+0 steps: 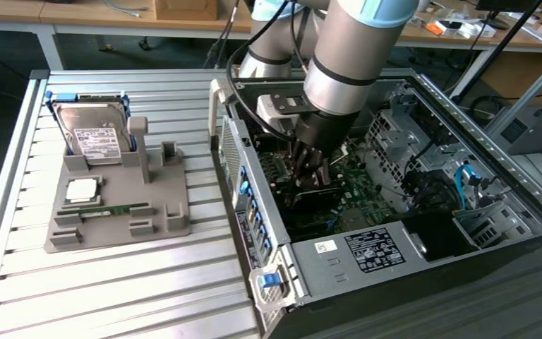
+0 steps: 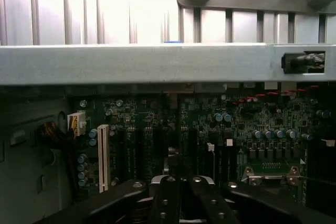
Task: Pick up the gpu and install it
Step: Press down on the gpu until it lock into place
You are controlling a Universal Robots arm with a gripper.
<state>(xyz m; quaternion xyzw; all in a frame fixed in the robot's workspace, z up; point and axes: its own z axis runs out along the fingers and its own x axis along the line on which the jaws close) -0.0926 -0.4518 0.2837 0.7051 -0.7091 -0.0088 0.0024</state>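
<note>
Inside the open computer case [image 1: 497, 176], the gripper [image 1: 307, 176] hangs closed just above the motherboard [image 2: 157, 129], holding nothing.

light: even, bright on slatted table [image 1: 111, 275] | shadow: deep inside computer case [image 1: 497, 191] | glare: wrist view washes slats white beyond case wall [image 2: 157, 64] | dim, soft: circuit board [image 2: 157, 129] | blur: gripper [image 2: 181, 203]

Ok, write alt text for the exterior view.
A robot arm reaches down into an open computer case, its shut gripper low over the green motherboard. At the exterior view's left, a grey holder carries a hard drive and a RAM stick.
</note>
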